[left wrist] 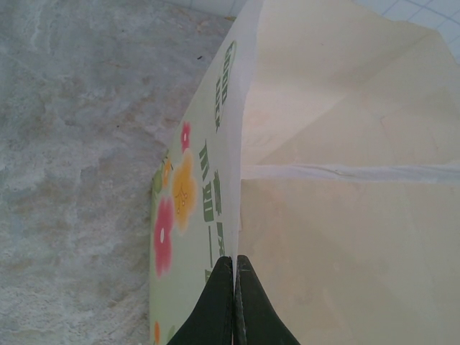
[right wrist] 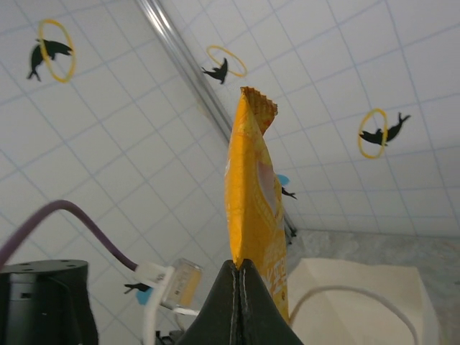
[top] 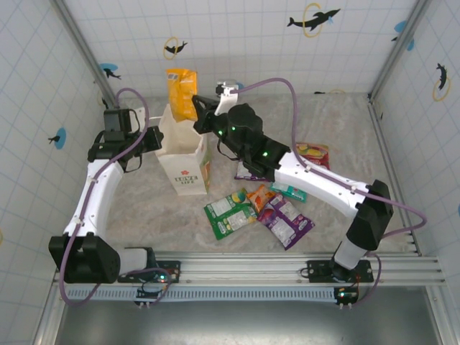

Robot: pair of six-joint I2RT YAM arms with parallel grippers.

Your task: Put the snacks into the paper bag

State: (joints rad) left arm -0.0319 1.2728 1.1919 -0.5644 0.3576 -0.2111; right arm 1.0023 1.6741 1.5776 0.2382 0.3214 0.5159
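A grey marbled tabletop (top: 338, 129) fills mid-frame. White tiled walls (top: 237, 43) with dolphin stickers (top: 313, 19) span the top, and an aluminium rail (top: 273, 267) crosses the bottom.

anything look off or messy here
Nothing damaged or spilled. The paper bag stands upright, left gripper pinching its rim; right gripper holds an orange packet above it. The loose snacks overlap beside it.

Your cream bag (top: 183, 154) carries pink, red and yellow flowers with green lettering, and at its twelve o'clock you see a yellow-orange packet (top: 182, 93). At its four o'clock lie a green packet (top: 228, 213), a small orange packet (top: 260, 195), a teal packet (top: 289, 192) and a purple packet (top: 285, 221), with a red-and-yellow packet (top: 313, 154) at three o'clock. The table (top: 338, 129) is mottled grey-beige, and the walls (top: 237, 29) are white grid with dark dolphins in yellow rings.
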